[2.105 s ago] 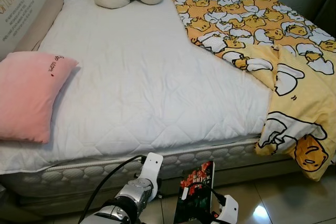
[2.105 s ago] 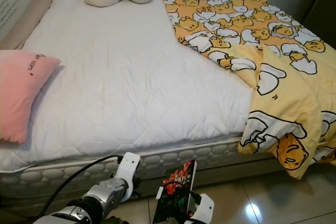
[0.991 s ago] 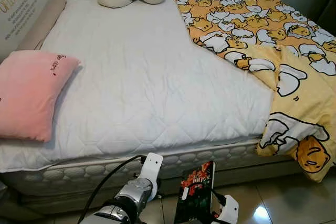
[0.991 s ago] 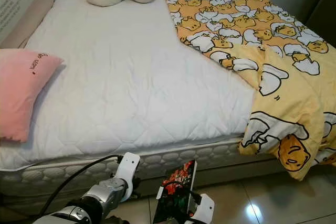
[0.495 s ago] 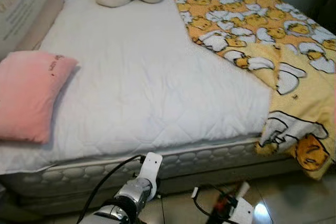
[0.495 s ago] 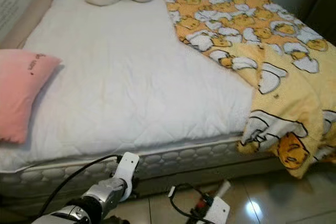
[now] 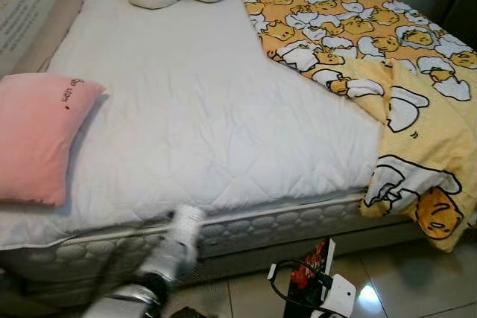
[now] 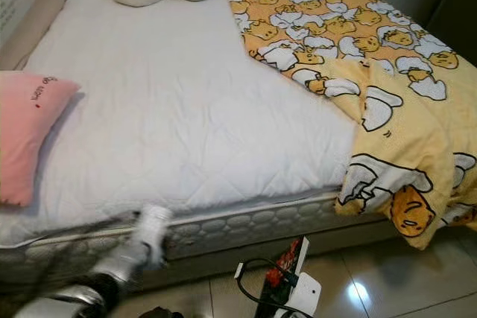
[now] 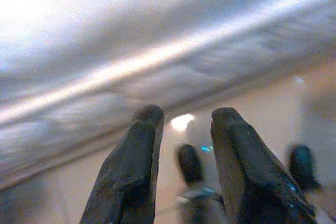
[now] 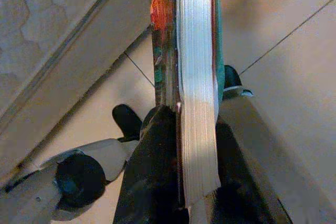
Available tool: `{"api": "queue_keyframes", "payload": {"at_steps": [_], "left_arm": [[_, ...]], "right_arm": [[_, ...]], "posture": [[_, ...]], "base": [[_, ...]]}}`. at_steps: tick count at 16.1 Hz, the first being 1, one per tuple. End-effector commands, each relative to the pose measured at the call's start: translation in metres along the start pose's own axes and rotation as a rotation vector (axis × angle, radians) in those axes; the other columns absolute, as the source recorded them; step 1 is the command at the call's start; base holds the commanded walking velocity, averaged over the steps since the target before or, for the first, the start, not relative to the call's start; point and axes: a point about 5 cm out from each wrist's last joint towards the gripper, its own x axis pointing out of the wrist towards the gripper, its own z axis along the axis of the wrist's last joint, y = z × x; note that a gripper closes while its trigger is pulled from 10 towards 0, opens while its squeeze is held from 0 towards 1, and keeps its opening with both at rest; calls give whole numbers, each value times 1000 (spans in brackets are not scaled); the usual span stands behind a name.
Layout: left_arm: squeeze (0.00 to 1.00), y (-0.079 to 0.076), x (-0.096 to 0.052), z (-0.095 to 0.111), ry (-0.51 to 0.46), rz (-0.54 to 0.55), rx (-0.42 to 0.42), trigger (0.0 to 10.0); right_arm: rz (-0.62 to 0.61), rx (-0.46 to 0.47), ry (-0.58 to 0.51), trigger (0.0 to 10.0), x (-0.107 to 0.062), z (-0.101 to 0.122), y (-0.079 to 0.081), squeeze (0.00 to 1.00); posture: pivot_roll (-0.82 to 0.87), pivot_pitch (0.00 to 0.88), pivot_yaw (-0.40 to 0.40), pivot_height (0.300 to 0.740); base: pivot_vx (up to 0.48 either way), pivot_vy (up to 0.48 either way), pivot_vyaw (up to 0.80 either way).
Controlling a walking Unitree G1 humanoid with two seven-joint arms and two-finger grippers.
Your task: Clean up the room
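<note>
Bed (image 7: 209, 109) with white quilted mattress, yellow duck blanket (image 7: 387, 72) draped off its right side, pink pillow (image 7: 37, 135) at near edge. Head views: left arm blurred low by bed frame. Left wrist view: left gripper (image 9: 184, 182) fingers parted, nothing between. Right wrist view: right gripper (image 10: 181, 182) clamps book (image 10: 194, 77) by its page edge, above tile floor (image 10: 273, 51).

Blur and cut-offs you should note

Your left arm (image 7: 160, 262) is smeared by motion; beyond its jaws the bed (image 9: 157, 72) is a blur. The book (image 10: 189, 66) runs past the frame edge, its cover unreadable.
</note>
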Motion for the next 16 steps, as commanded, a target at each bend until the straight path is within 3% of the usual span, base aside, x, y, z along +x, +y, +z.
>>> {"api": "queue_keyframes", "payload": {"at_steps": [1, 3, 4, 6, 7, 8, 9, 10, 12, 15, 16], "left_arm": [[0, -9, 0, 2, -2, -11, -15, 10000], [0, -8, 0, 2, 7, 7, -65, 10000], [0, -8, 0, 1, 10, 14, -114, 10000], [0, -11, 0, 0, 5, 17, -116, 10000], [0, -11, 0, 1, -21, 41, -12, 10000], [0, -12, 0, 4, -55, 59, 167, 10000], [0, -19, -1, 7, -116, 63, 445, 10000], [0, -30, -2, 2, -110, 20, 435, 10000], [0, -35, -2, -1, -62, 11, 223, 10000], [0, -36, -2, -3, -54, 4, 221, 10000], [282, -34, -2, -5, -30, -1, 123, 10000]], "right_arm": [[163, -510, -249, 0, -2, 79, 32, 1000], [179, -504, -240, 0, -2, 79, 34, 1000], [173, -497, -250, 0, -3, 80, 33, 0], [147, -554, -240, 0, -2, 77, 27, 0], [110, -739, -216, 0, -2, 72, 22, 0], [88, -895, -197, 0, -1, 69, 20, 0], [71, -1056, -171, 0, -1, 65, 16, 0], [74, -1059, -177, 0, -1, 69, 16, 0], [80, -942, -186, 0, -2, 77, 15, 0], [73, -986, -199, 0, -2, 80, 15, 0], [74, -970, -208, 0, -3, 82, 17, 0]], "posture": [[87, 0, 0, 740], [78, 0, 0, 740], [62, 0, 0, 740], [56, 0, 0, 740], [51, 0, 0, 740], [50, 0, 0, 740], [50, 0, 0, 740], [58, 0, 0, 740], [67, 0, 0, 740], [67, 0, -4, 740], [68, 0, -3, 740]], "base": [[0, 0, 0], [0, 0, 0], [0, 0, 0], [0, 0, 0], [0, 0, 0], [0, 0, 0], [0, 0, 0], [0, 0, 0], [0, 0, 0], [0, 0, 0], [0, 0, 0]]}}
